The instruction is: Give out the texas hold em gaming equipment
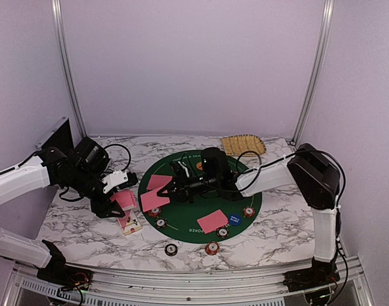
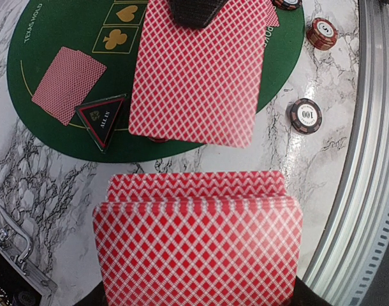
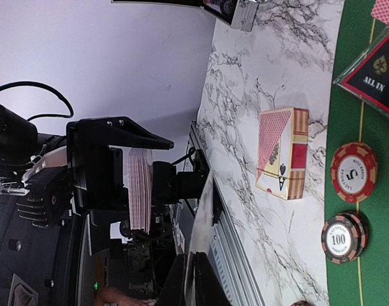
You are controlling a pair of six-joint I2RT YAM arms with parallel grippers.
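Observation:
My left gripper [image 1: 120, 204] is shut on a deck of red-backed cards [image 2: 198, 242], held upright above the marble at the mat's left edge. Just to the right of the deck hangs one red-backed card [image 2: 198, 76], pinched along its top edge by my right gripper [image 1: 169, 191]. In the right wrist view this card [image 3: 205, 223] shows edge-on between the shut fingers [image 3: 185, 284]. More cards [image 1: 212, 220] [image 2: 68, 75] lie face down on the mat. A black triangle button [image 2: 102, 119], a blue button [image 1: 233, 219] and striped chips [image 2: 306, 116] [image 3: 353, 172] lie around the mat's near rim.
The round green felt mat [image 1: 201, 197] covers the table's middle. A card box [image 1: 129, 224] lies on the marble under the left gripper. A tan woven tray [image 1: 243, 145] sits at the back right. Two chips [image 1: 212, 248] [image 1: 171, 249] rest near the front rail.

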